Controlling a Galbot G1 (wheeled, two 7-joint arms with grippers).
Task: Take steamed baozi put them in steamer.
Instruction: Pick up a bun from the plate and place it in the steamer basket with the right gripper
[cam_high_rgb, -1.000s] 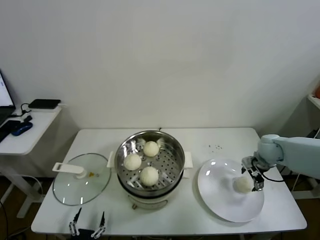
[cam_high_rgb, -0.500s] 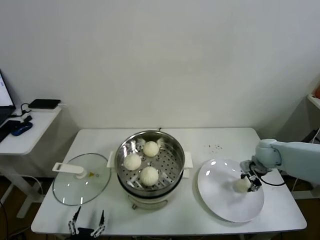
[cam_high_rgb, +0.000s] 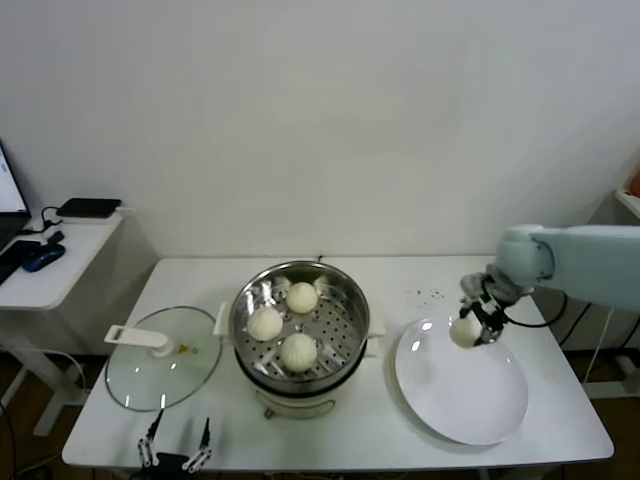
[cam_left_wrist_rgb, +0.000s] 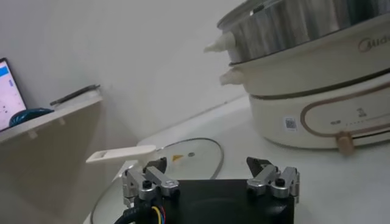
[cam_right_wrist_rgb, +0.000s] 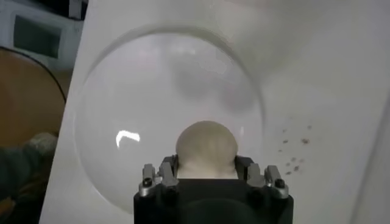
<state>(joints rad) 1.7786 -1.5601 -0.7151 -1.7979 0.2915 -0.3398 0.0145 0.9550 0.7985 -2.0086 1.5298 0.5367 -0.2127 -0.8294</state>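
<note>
The steel steamer stands at the table's middle with three cream-white baozi on its perforated tray: one at the back, one at the left, one at the front. My right gripper is shut on the fourth baozi and holds it in the air above the white plate's back part. In the right wrist view the baozi sits between the jaws, over the plate. My left gripper is open and empty, parked at the table's front edge.
A glass lid with a white handle lies left of the steamer; it also shows in the left wrist view. A side desk with dark devices stands at the far left. Small dark specks lie behind the plate.
My right gripper has lifted the baozi off the plate and carried it up and left, toward the steamer. The plate is now bare. The left arm has not moved.
</note>
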